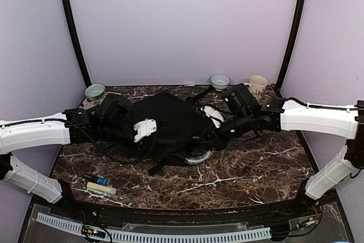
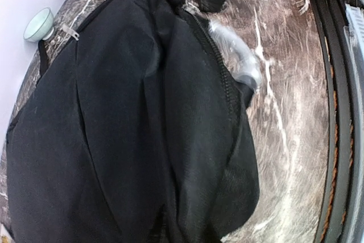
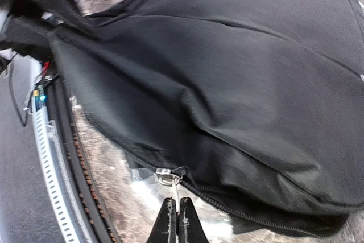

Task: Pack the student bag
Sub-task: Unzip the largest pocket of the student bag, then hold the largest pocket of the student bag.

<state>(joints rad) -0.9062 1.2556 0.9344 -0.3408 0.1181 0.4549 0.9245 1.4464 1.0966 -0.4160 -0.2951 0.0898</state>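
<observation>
The bag is lying flat in the middle of the table, a little toward the back. Its grey handle is curving out toward the near edge, and a strap is trailing off beside it.

The right gripper is reaching in from the right along the bag's near side. Its fingers are pressing together on the silver zip pull, pinching the tab between their tips. From the pull, the zip is running along the bag's edge, and it is looking closed over that stretch.

The left gripper is stretching in from the left over the bag's left half. Whether it is touching the fabric cannot be told. Its wrist camera is showing black fabric, the zip and the handle, with no fingers in view, so whether they are spread or pressed together cannot be told.

One bowl is sitting at the back left corner. A second bowl is standing behind the bag, with a cup near it on the right. A few markers are lying near the front left, well apart from the bag.
</observation>
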